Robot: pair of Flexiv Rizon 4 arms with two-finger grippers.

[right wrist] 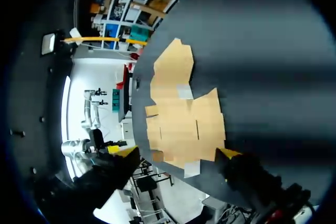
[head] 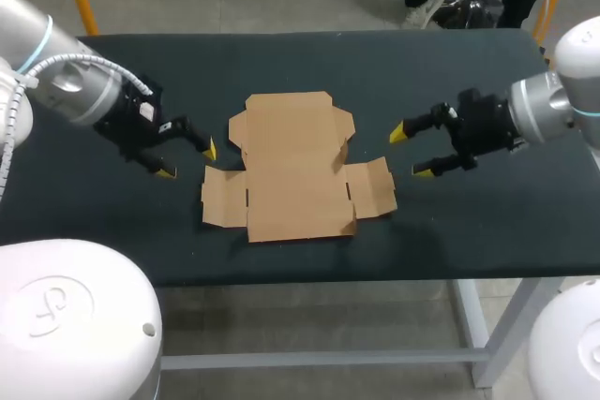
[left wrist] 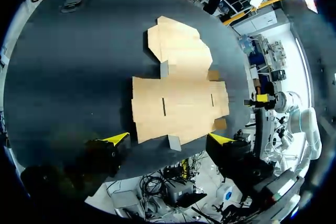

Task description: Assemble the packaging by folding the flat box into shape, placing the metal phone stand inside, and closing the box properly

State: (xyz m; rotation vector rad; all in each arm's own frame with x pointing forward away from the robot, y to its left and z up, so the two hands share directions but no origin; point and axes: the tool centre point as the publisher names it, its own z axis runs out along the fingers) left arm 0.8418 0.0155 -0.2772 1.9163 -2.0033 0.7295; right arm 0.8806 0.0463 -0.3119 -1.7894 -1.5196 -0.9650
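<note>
worktop (head: 281,63): dark, matte surface. it carries the flat box and extends from the left arm's side to the right arm's side.

left arm (head: 66,91): enters from the left edge of the head view. its wrist points toward the middle of the worktop.

right arm (head: 544,110): enters from the right edge. its wrist points left, toward the middle of the worktop.

flat box (head: 292,175): brown cardboard, unfolded, lying flat at the middle of the worktop. the narrower panel lies on the far side. the wider section, with one side flap at the left and one at the right, lies on the near side. small flaps at the sides are partly raised. in the left wrist view the flat box (left wrist: 178,103) lies ahead of that arm's jaws. in the right wrist view the flat box (right wrist: 184,119) likewise lies ahead of the jaws.

left jaws: spread, pinching nothing. the yellow fingertips (head: 208,149) stand just left of the box's left edge, apart from it.

right jaws: spread, pinching nothing. the yellow fingertips (head: 397,133) stand near the right side flap, apart from it.

small dark object (left wrist: 71,1): lies at the far left corner of the worktop, well apart from the box. its identity cannot be determined.
</note>
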